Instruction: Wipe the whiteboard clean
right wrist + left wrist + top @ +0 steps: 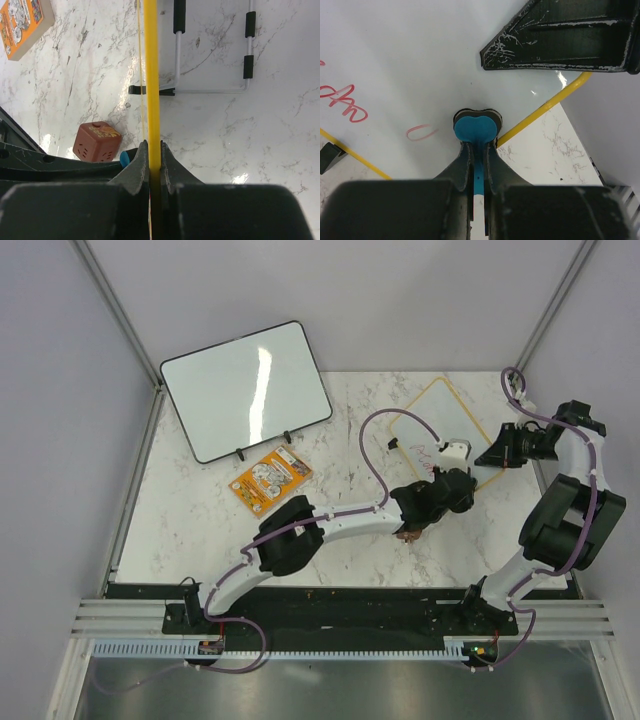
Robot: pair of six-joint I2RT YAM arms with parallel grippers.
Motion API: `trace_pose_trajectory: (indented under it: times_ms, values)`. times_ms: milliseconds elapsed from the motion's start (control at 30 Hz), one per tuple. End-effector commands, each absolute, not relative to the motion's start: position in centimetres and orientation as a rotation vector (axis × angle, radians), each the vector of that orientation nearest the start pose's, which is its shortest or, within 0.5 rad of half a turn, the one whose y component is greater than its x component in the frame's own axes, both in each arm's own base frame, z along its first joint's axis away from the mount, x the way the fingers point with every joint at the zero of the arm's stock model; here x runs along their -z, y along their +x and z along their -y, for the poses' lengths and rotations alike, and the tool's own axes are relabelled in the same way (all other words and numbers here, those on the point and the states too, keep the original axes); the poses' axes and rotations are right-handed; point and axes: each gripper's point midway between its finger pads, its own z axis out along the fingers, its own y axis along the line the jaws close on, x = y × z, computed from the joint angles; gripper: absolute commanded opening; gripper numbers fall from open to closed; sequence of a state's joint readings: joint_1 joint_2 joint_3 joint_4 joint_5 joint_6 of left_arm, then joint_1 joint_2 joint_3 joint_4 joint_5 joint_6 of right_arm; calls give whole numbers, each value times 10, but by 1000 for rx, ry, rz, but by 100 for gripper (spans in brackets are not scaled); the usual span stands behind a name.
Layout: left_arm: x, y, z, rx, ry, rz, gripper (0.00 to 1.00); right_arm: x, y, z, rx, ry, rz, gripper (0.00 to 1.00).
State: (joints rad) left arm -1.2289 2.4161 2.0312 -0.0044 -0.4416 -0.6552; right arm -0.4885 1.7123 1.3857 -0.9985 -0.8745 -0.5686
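Two grippers met at the small yellow-framed whiteboard [455,412], which sat right of centre in the overhead view, toward the far right part of the marble desk [190,530]. The left gripper [477,145] was closed tight on a blue-faced eraser [475,127], whose rounded pad lay against the board's white face close to the yellow frame at the lower right of the left wrist view. Red handwriting [347,102] remained at the left of that frame, and a small red loop [421,132] sat just left of the pad. The right gripper [152,150] was clamped on the board's thin yellow edge, which ran straight up the middle of the right wrist view. A wire stand [212,90] with black sleeves showed beside that edge. A brown cube [97,141] rested on the desk near the left arm. An orange booklet [271,478] lay left of centre overhead, just below a larger black-framed board [245,390] in the upper left.
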Motion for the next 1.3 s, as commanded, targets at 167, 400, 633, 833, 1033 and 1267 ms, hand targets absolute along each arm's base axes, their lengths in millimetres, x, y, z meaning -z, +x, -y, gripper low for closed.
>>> trace_pose_trajectory:
  times_ms: [167,400,633,833,1033,1267]
  values:
    - [-9,292,575,707,187,-2321,2,-128,342,37,-728,-380,-2413,0]
    - [-28,351,531,621,-5,-2275,2,-130,343,40,-700,-385,-2420,0]
    - [-52,390,508,563,-106,-2195,2,-130,339,51,-671,-386,-2512,0]
    - [-71,414,505,516,-157,-2087,2,-120,324,51,-697,-429,-2582,0]
    - [-85,402,538,649,-67,-2050,2,-124,321,47,-707,-455,-2551,0]
    - [-131,353,585,840,115,-1893,2,-124,323,44,-736,-450,-2536,0]
